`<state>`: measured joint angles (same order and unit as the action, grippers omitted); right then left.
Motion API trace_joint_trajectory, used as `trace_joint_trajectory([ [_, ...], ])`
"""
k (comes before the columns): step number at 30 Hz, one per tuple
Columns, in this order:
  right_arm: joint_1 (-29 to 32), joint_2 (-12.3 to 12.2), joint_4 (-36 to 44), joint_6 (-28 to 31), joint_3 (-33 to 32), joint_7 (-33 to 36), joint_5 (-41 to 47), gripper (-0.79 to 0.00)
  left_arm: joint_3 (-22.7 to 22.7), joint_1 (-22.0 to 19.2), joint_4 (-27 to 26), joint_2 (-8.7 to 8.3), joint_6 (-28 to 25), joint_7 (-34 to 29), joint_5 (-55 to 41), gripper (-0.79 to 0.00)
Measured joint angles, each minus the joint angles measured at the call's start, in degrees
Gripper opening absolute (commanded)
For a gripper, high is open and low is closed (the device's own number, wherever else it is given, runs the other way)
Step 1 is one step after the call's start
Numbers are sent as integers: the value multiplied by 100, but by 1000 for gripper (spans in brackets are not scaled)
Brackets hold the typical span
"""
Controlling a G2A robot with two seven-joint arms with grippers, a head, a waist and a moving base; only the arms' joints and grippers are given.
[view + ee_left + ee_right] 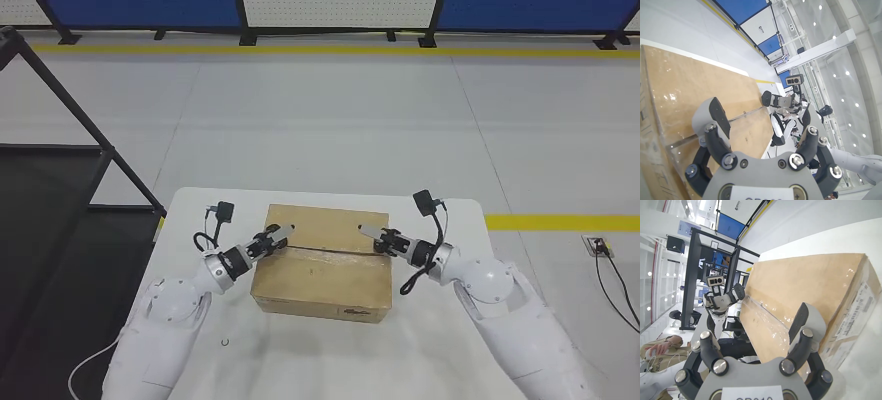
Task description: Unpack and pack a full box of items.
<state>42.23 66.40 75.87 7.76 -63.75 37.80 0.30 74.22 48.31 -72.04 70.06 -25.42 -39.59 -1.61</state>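
Observation:
A closed cardboard box with clear tape along its top seam sits in the middle of the white table. My left gripper stands open at the box's left end, one finger over the taped seam and the box top. At the right end my right gripper is open too, one finger above the top edge of the box. Nothing is held. The right gripper shows across the box in the left wrist view, the left gripper likewise in the right wrist view.
A black metal frame stands just left of the table. A small ring lies on the table near the front left, and a white cable hangs by the left arm. A label covers the box's right end.

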Motion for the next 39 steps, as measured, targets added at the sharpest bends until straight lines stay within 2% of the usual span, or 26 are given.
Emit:
trace_joint_trajectory([
  [3,60,11,52,70,-11,-203,-29,0,55,63,-94,-22,-1,-25,-32,0],
  [9,-10,18,36,-163,9,-50,-141,0,100,168,-244,-53,-50,-67,-80,0],
  [14,-25,39,44,-281,48,-209,-300,0,120,266,-349,-85,-130,-271,-174,0],
  [22,14,54,99,-250,43,-194,-344,0,113,280,-219,-119,-32,-371,-175,0],
  [32,-3,99,173,-81,60,-120,-116,0,221,350,-38,-154,20,-128,-242,0],
  [39,-90,152,209,196,252,775,536,0,157,280,14,-152,17,-62,-258,0],
])
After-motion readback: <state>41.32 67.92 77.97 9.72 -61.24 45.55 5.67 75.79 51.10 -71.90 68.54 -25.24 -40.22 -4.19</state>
